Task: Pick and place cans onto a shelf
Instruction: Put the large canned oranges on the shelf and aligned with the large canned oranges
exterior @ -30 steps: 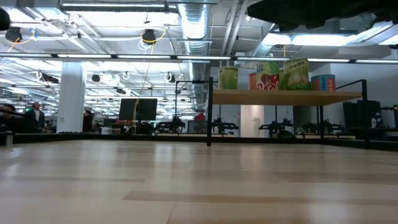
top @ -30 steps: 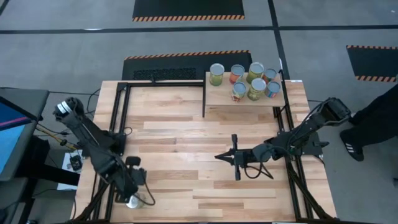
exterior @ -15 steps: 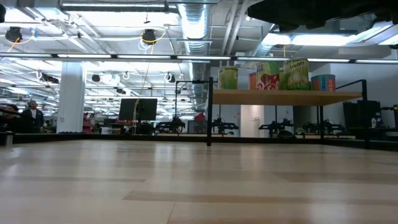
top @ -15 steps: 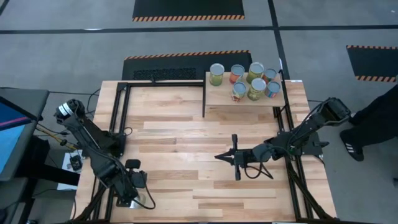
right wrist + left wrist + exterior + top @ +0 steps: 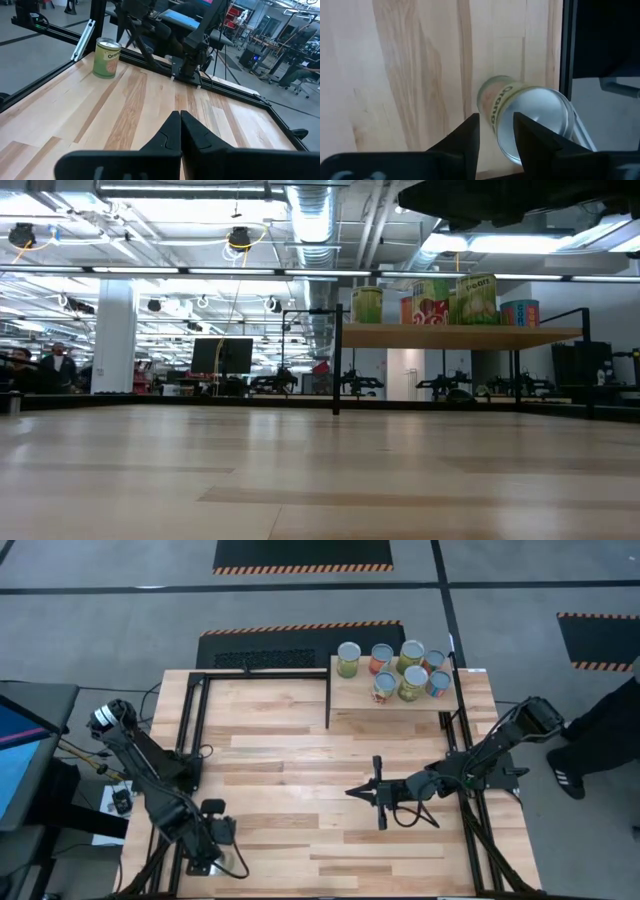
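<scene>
While seven cans (image 5: 400,670) stand grouped on the shelf (image 5: 352,694), the left end effector (image 5: 496,131), fingers spread, hovers above the eighth can (image 5: 525,120) near the tabletop (image 5: 300,780) corner; the right end effector (image 5: 352,792) rests pressed together mid-tabletop.

Both arms are showing as black, built of 6 jointed segments with rounded housings. The left arm (image 5: 150,775) is carrying a pale silver cap at its far joint, beside the table (image 5: 300,840) edge, and thin black cable is looping near its wrist. The right arm (image 5: 480,765) is trailing a curled black cable by the table's other edge. The left gripper (image 5: 495,132) is presenting 2 matte black, wedge-shaped fingers; the right gripper (image 5: 180,131) is showing 2 slim tapered black fingers.
</scene>
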